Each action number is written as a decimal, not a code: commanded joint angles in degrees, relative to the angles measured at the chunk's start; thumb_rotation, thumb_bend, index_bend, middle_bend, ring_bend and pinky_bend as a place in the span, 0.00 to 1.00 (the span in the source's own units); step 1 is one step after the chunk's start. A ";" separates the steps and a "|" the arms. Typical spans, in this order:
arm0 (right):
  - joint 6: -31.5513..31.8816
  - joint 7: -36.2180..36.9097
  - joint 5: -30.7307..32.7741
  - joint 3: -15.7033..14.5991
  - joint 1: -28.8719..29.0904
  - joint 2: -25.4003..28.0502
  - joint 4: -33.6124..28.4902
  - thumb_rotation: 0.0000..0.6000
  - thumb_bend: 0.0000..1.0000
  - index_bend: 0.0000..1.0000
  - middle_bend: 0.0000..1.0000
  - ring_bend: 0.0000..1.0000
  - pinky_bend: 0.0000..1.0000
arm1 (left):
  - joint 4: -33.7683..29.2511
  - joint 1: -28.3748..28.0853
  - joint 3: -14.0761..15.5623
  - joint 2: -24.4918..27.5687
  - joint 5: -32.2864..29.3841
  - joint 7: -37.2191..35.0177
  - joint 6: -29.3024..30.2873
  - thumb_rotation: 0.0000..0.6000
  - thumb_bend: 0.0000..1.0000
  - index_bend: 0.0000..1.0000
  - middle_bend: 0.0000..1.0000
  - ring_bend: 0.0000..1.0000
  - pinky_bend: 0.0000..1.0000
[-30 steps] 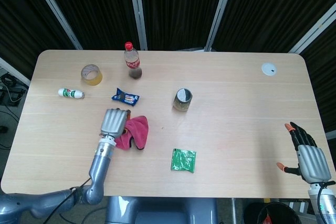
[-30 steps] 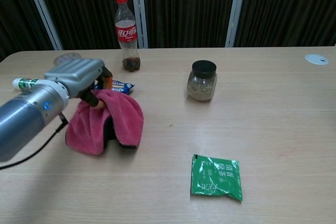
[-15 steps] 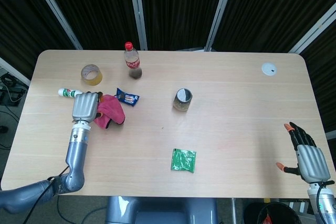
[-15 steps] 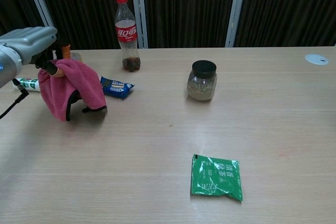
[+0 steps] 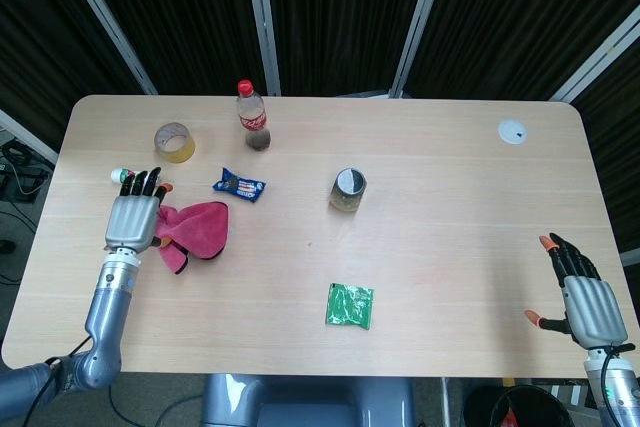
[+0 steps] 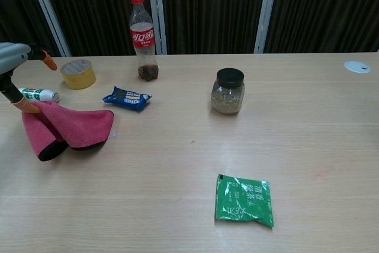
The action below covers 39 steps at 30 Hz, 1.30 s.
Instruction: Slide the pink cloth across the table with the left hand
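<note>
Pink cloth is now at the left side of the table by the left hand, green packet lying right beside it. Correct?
Not quite. The pink cloth does sit at the table's left side by the left hand, but the green packet lies well apart from it, near the front middle of the table. The blue packet is the closer one. The head view shows it.

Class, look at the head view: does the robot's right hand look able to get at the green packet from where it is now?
Probably yes. The right hand is open near the table's right edge, and the bare tabletop lies between it and the green packet, with nothing in the way. Whether the arm stretches that far is uncertain.
</note>
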 commanded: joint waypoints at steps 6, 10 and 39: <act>-0.48 -0.60 0.18 -0.27 0.03 0.30 -0.39 1.00 0.00 0.00 0.00 0.00 0.12 | -6.20 5.00 4.34 7.82 5.03 -3.84 4.08 1.00 0.05 0.20 0.00 0.00 0.04; -0.62 -1.04 0.15 -0.38 0.08 0.43 -0.74 1.00 0.00 0.00 0.00 0.00 0.12 | -7.21 6.19 6.41 11.04 6.52 -4.73 3.53 1.00 0.01 0.18 0.00 0.00 0.04; 1.25 -5.23 -2.97 -1.21 0.00 -0.06 0.82 1.00 0.00 0.00 0.00 0.00 0.12 | -7.05 26.19 19.91 19.01 34.60 -25.89 24.55 1.00 0.00 0.00 0.00 0.00 0.00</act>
